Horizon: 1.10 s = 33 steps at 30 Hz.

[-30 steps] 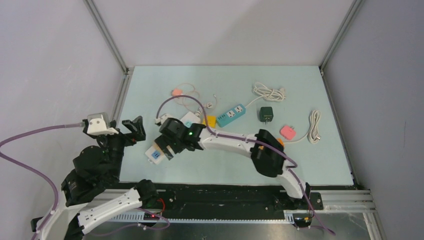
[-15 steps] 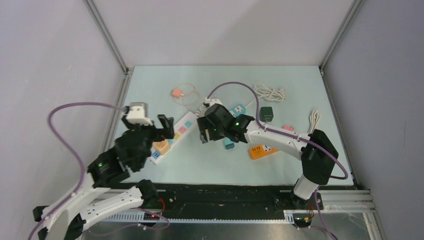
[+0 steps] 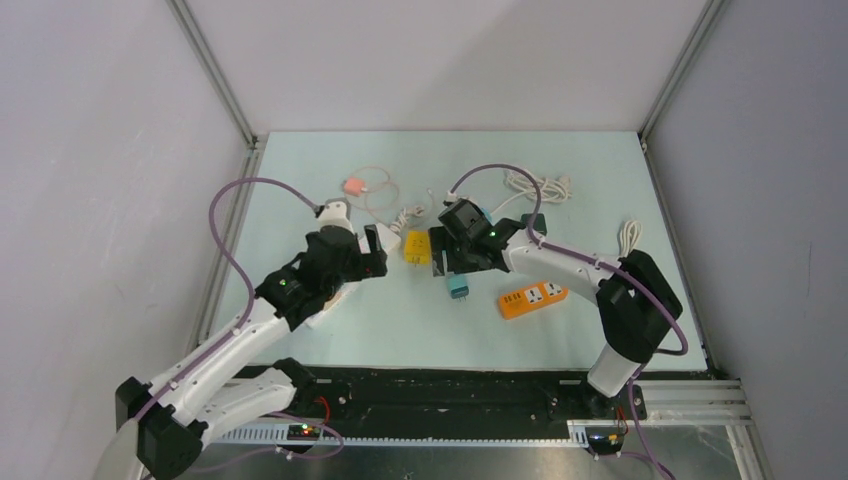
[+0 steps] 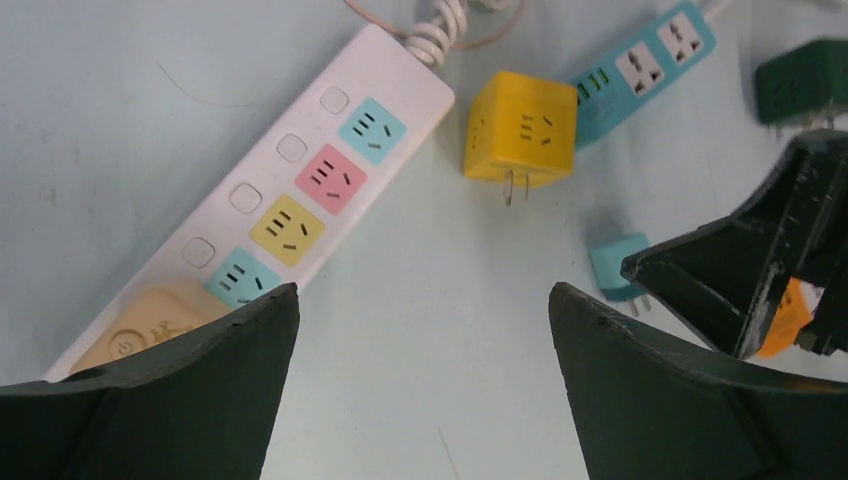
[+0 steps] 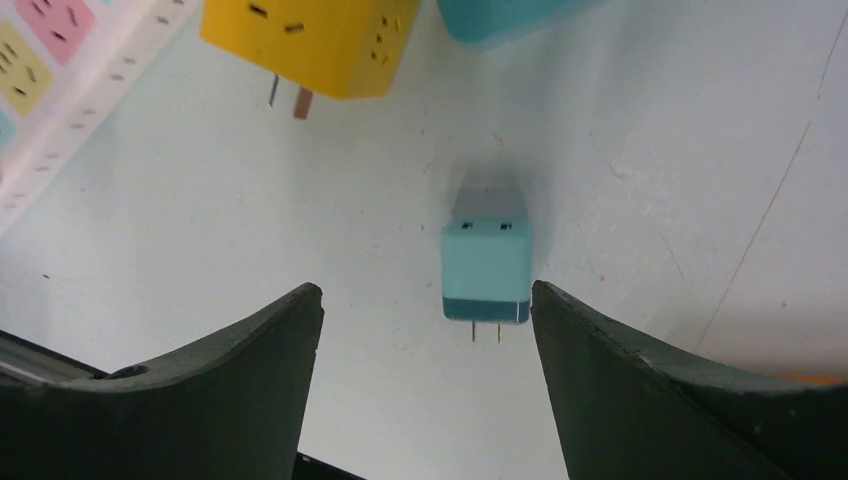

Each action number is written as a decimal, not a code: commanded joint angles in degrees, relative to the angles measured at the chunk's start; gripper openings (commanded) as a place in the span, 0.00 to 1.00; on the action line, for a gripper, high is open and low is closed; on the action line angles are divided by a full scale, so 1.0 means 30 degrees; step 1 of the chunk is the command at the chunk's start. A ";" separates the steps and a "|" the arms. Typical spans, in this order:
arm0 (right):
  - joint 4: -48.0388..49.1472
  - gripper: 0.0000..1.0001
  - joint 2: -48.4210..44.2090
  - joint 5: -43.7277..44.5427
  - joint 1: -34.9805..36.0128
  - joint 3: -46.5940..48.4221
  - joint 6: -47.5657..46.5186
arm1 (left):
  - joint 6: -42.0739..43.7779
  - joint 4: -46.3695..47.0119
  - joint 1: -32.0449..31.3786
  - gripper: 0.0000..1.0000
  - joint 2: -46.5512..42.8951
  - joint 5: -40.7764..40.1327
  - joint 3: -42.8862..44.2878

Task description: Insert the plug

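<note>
- Lying on its side near the middle of the table [image 3: 420, 330], the teal plug [image 5: 486, 270] has its two prongs level with the surface. Nothing grips it.
- The right gripper [image 5: 426, 300] hangs directly over the plug with its fingers spread wide. The plug sits closer to one finger than the other.
- The white power strip [image 4: 300, 190] lies diagonally toward the left edge, its coloured sockets facing up.
- The left gripper [image 4: 422, 295] hovers above the strip, also spread wide and holding nothing.
- A yellow cube adapter [image 4: 522, 130] sits just beside the strip's cord end, between the strip and the plug.
- Risk: closing off-centre may push or spin the plug instead of seating it squarely, which would leave the prongs skewed at the socket.
- Risk: the strip is unrestrained, so insertion force may slide it unless the left gripper pins it.
</note>
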 commanded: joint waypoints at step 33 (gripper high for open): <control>-0.4721 0.82 1.0946 0.4101 0.0876 1.3701 0.4637 | -0.1032 0.1507 0.3107 0.98 -0.4782 -0.0958 -0.1750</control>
